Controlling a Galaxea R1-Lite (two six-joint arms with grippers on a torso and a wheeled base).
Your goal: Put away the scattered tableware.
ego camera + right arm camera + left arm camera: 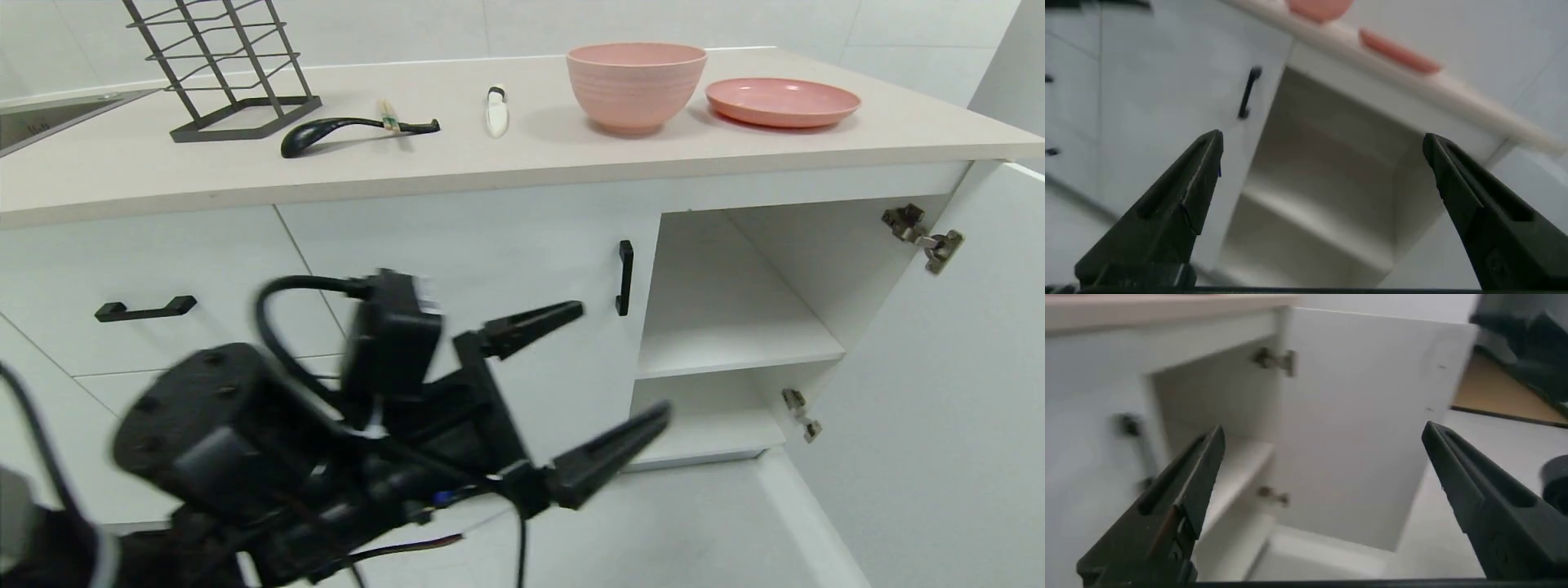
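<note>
On the beige countertop (506,163) stand a pink bowl (637,86) and, to its right, a pink plate (782,101). Left of them lie a small white spoon (495,112) and a black ladle (343,131) with a short wooden piece across its handle. Below counter level, my left gripper (622,359) hangs open and empty in front of the white cabinet fronts, pointing toward the open cabinet (735,327). In the left wrist view this gripper (1323,433) faces the swung-out door (1372,425). My right gripper (1323,139) is open and empty, low before the cabinet, with the bowl (1319,8) and plate (1398,51) above.
The cabinet's door (939,392) stands wide open at the right, with one bare shelf inside. A black wire rack (233,73) stands at the counter's back left beside a sink (49,118). Closed drawers and a door with black handles (624,278) fill the left.
</note>
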